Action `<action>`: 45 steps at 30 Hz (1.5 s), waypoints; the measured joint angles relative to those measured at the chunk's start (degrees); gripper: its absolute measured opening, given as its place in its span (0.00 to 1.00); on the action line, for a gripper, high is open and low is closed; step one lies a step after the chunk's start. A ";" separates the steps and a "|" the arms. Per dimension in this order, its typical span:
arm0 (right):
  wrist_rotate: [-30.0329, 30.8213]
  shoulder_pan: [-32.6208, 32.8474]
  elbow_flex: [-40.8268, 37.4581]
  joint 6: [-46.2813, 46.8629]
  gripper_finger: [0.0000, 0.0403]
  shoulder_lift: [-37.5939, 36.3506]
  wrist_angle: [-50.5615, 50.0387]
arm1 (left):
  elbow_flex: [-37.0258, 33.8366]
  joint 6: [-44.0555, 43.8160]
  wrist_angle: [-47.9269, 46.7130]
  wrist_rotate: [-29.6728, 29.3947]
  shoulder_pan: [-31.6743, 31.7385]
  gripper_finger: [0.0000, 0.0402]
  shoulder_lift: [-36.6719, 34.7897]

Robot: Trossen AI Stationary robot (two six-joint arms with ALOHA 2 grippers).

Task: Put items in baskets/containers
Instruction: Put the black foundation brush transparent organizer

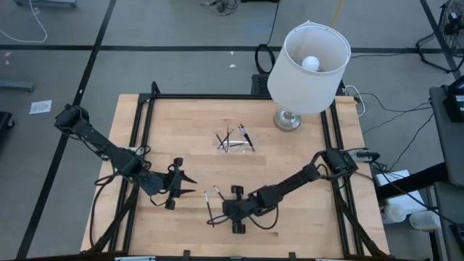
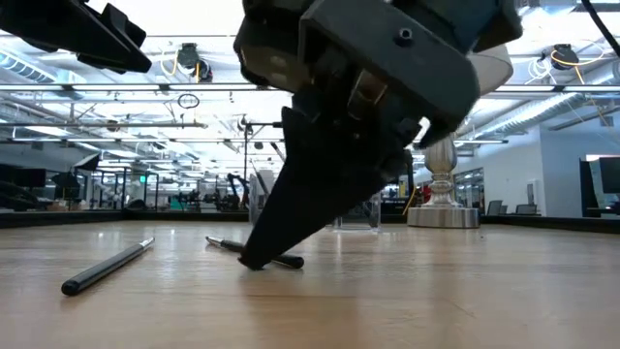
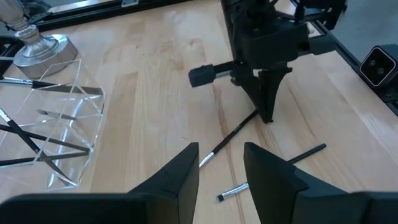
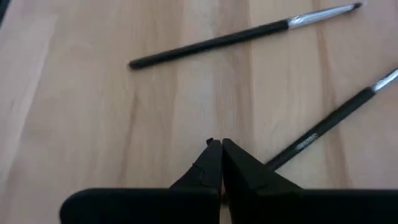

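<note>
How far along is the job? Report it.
Done: several sticks lie in the clear tray. In hand: nothing is gripped; the right hand is shut, tips down beside one loose stick. Left: that one and a second stick on the table. The left hand waits open, empty.

Right end effector [image 4: 221,149] closed, tips down; left end effector [image 3: 221,163] parted.

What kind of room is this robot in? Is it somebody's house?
Probably not a house. It looks like a big robot lab or workshop: a pale wooden worktable in a black metal frame, bare grey floor with loose cables, and long rows of ceiling lights over a wide open hall.
</note>
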 joint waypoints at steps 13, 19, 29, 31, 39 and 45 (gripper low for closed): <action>9.93 3.01 -0.07 3.00 0.00 -4.14 -9.99 | -0.02 0.37 0.55 -0.79 0.00 0.34 0.00; 11.45 3.07 -0.09 -3.56 0.00 -5.05 -4.73 | -0.02 0.37 0.50 -1.73 -0.02 0.34 0.00; 6.13 -3.10 0.17 -5.00 0.16 -6.43 -3.65 | -0.02 0.56 0.52 -2.67 0.00 0.34 0.00; 3.72 -4.08 0.15 -4.04 0.25 -6.32 -4.61 | -0.02 0.57 0.49 -2.67 0.00 0.34 0.00; 4.18 -4.61 0.13 -1.44 0.49 -6.32 -10.64 | -0.02 0.59 0.00 -2.64 0.00 0.34 0.00; 5.82 -4.61 -0.97 -1.26 0.48 -4.87 -11.22 | -0.02 -0.32 -0.05 -2.61 0.00 0.34 0.00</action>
